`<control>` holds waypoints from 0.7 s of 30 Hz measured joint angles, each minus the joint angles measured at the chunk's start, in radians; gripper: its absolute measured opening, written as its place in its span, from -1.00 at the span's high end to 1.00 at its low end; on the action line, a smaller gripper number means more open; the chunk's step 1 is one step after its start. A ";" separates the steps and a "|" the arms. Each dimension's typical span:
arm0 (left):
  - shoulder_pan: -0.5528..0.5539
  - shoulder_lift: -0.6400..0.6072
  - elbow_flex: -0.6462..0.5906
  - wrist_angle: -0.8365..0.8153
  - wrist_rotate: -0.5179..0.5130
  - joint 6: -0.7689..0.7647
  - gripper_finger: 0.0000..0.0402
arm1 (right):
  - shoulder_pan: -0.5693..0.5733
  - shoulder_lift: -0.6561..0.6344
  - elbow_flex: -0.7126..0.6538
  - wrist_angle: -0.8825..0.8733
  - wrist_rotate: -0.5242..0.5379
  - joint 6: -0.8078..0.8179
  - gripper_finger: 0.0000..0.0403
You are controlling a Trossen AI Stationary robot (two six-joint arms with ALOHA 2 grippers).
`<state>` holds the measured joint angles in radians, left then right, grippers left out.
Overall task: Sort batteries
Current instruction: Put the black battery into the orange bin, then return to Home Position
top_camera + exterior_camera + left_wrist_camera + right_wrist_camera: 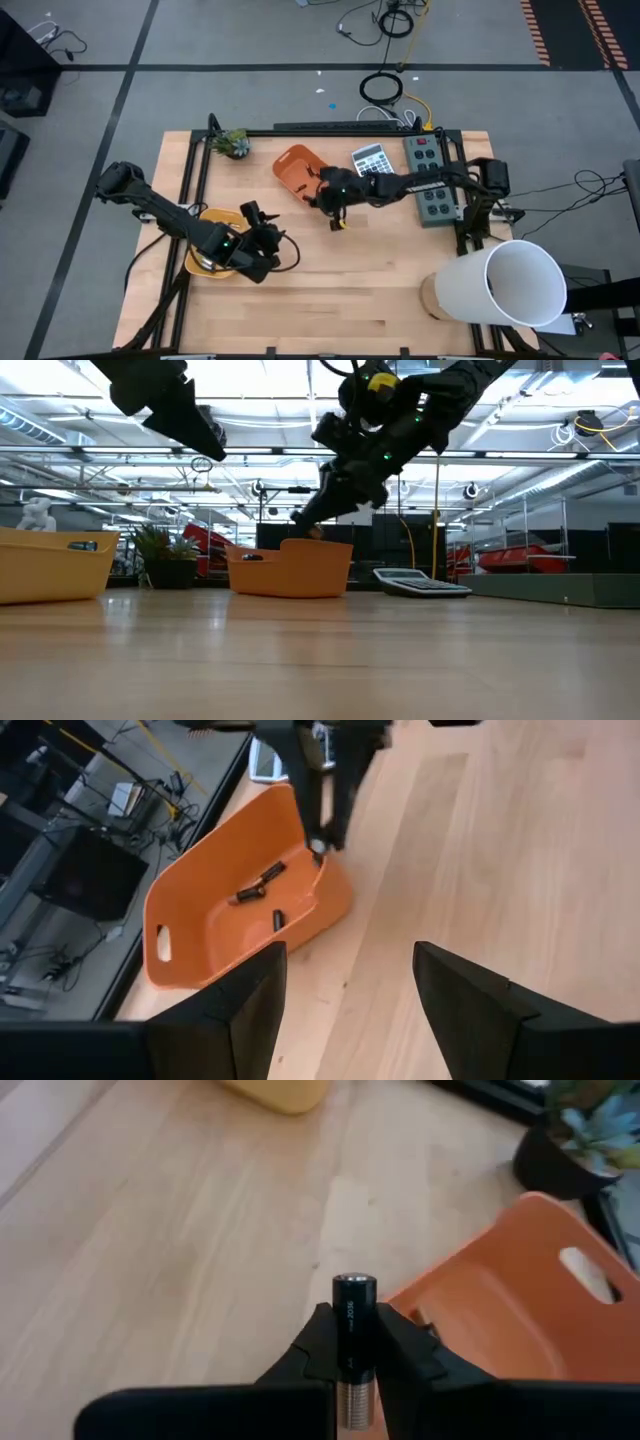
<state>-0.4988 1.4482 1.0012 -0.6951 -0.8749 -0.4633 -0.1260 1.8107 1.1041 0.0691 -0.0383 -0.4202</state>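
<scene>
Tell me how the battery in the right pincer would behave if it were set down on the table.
The battery, clamped in the right pincer, is a smooth, rigid cylinder, so laid sideways it would probably roll across the flat table. Stood on end it looks narrow and likely tips. Its glossy casing may slip.

tray [292,168] behind table [340,290] centre, batteries [258,893] in it; calculator [372,160] to its right, bowl [205,262] front-left.

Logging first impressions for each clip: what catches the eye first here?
The right gripper, shut on a dark battery standing upright between its fingers, right beside the orange bin that holds a few loose batteries. The left gripper waits open by the yellow bowl.
</scene>
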 joint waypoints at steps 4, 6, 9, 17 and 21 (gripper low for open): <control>-0.001 -0.018 0.000 -0.007 -0.003 0.004 -0.13 | -0.062 0.002 0.000 0.084 -0.069 0.031 0.81; -0.001 -0.019 0.000 -0.007 -0.003 0.006 -0.13 | -0.081 -0.003 0.000 0.120 -0.105 0.050 0.75; -0.001 -0.020 0.000 -0.017 -0.012 0.001 -0.13 | -0.096 -0.005 0.000 0.154 -0.120 0.078 0.72; 0.000 -0.020 0.000 -0.021 -0.072 0.032 -0.13 | -0.151 -0.003 0.000 0.130 -0.154 0.093 0.35; 0.000 -0.026 -0.039 0.017 -0.099 0.082 -0.13 | -0.194 -0.007 0.000 0.155 -0.180 0.167 0.11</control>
<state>-0.4988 1.4227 0.9619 -0.6783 -0.9742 -0.3809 -0.3202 1.8037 1.1042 0.2245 -0.2178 -0.2530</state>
